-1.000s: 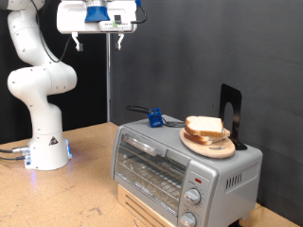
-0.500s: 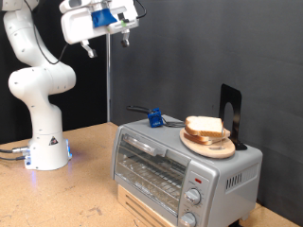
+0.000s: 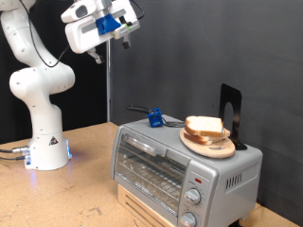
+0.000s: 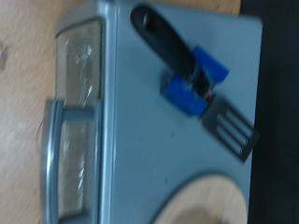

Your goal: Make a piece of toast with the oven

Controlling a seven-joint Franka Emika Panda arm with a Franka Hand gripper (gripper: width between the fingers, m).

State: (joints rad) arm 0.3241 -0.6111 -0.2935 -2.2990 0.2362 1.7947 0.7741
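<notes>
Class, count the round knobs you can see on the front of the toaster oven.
2. Both sit on the oven's front panel, at the exterior view's right of the glass door: one knob above, the other below it at the picture's bottom edge. More may be cut off below.

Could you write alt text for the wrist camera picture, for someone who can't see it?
Looking down on a boxy silver metal toaster oven with its glass door shut. On its top lie a black spatula in a blue holder and the edge of a round wooden plate. The hand itself is not in this picture.
</notes>
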